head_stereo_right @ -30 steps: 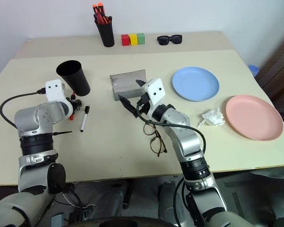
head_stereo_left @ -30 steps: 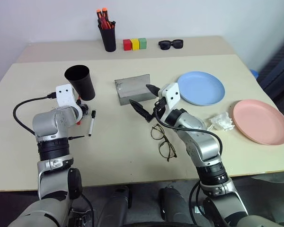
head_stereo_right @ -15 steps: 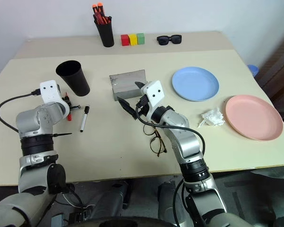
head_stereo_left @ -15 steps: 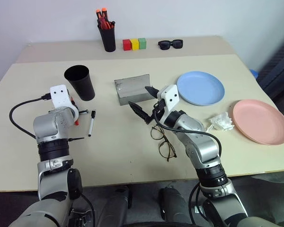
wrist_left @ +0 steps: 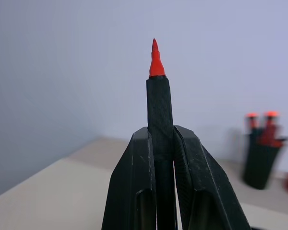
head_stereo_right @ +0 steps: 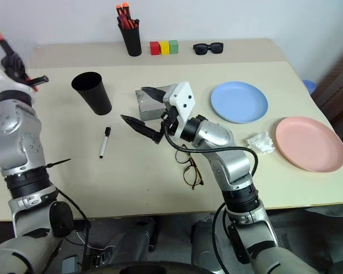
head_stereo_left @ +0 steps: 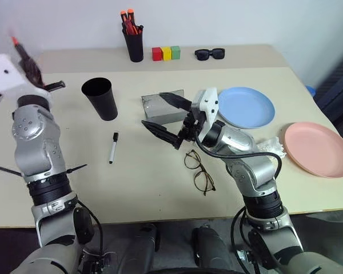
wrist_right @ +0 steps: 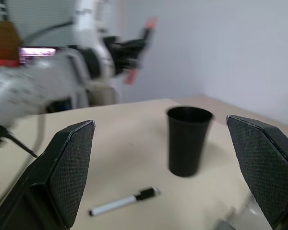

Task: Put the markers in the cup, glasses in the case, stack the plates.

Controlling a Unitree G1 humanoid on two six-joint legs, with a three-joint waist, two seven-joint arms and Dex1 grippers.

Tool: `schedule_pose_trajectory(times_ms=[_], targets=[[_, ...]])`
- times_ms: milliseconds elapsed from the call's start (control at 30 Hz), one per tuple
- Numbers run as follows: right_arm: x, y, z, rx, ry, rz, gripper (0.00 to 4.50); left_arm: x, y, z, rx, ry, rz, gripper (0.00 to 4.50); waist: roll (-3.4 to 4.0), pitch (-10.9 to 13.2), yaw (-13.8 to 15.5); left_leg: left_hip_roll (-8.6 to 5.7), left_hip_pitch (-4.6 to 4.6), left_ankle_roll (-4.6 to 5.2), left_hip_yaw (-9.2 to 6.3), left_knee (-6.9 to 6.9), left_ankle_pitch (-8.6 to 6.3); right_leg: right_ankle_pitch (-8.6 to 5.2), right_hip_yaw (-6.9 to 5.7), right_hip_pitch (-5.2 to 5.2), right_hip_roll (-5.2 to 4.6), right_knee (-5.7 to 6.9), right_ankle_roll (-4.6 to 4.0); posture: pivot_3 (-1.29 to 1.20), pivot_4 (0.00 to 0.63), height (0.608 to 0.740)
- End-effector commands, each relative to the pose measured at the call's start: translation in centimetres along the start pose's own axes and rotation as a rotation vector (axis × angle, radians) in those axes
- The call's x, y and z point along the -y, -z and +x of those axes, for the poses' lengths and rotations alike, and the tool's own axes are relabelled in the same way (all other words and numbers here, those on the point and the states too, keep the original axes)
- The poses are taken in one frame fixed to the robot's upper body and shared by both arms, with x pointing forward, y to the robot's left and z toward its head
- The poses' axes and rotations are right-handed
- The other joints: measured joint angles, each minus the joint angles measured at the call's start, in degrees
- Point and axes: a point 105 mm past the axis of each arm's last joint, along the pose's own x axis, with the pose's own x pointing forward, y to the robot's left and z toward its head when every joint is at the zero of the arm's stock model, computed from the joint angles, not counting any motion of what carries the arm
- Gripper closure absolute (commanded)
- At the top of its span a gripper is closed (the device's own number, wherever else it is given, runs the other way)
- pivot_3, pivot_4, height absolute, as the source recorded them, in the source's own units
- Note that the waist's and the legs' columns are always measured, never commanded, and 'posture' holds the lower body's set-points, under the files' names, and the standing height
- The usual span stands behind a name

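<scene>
Left gripper (wrist_left: 162, 143) is pinching the red marker (wrist_left: 157, 72), tip pointing upward, raised high; right gripper (head_stereo_left: 167, 116) is gaping wide.

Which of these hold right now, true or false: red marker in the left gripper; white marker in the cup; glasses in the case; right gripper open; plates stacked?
1. Left gripper grips the red marker: true.
2. White marker is in the cup: false, it lies on the table beside the cup.
3. Glasses are in the case: false, they lie on the table.
4. Right gripper is open: true.
5. Blue plate and pink plate are stacked: false, they sit apart.
</scene>
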Motion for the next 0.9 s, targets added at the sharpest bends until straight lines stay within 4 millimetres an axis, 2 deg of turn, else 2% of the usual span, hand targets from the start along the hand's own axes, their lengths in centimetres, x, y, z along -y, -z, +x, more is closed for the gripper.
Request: schedule_pose_trajectory(times_ms=[33,100,267,533,900], targets=[[0.0,-1.2,0.7,0.045,0.001,-0.024,0.0,2.4,-0.6,1.5,0.077,0.053,0.008,4.47,0.0,0.0,-0.1,-0.01,-0.01,0.01,0.01,0.0,0.0,0.0,0.0,-0.01,0.0,0.0,0.0,0.0,0.15,0.74],[0.0,-0.9,0.8,0.039,0.009,-0.029,0.0,3.4,0.0,2.0,0.075,0.069,-0.022,4.47,0.0,0.0,-0.2,-0.01,-0.01,0.01,0.0,-0.02,0.01,0.0,0.0,-0.03,0.0,-0.01,0.01,0.0,0.15,0.74],[0.0,-0.7,0.5,0.033,0.036,-0.032,0.0,5.0,1.2,2.4,0.092,0.115,0.03,4.47,0.0,0.0,-0.6,-0.04,-0.01,0.03,0.0,-0.09,0.0,0.01,0.04,-0.11,0.0,0.02,0.02,0.0,0.15,0.74],[0.3,-0.4,0.0,0.025,0.078,-0.036,0.0,3.7,3.4,1.8,0.096,0.036,0.106,4.47,0.0,0.0,-0.4,-0.05,-0.02,0.04,-0.04,-0.08,0.01,0.01,0.03,-0.1,0.0,0.04,0.02,0.0,0.15,0.74],[0.3,-0.3,0.1,0.023,0.077,-0.037,0.0,4.5,5.9,1.2,0.047,0.057,0.082,4.47,0.0,0.0,-0.4,-0.06,-0.02,0.04,-0.03,-0.07,0.01,0.01,0.01,-0.08,0.0,0.05,0.02,0.0,0.15,0.74]])
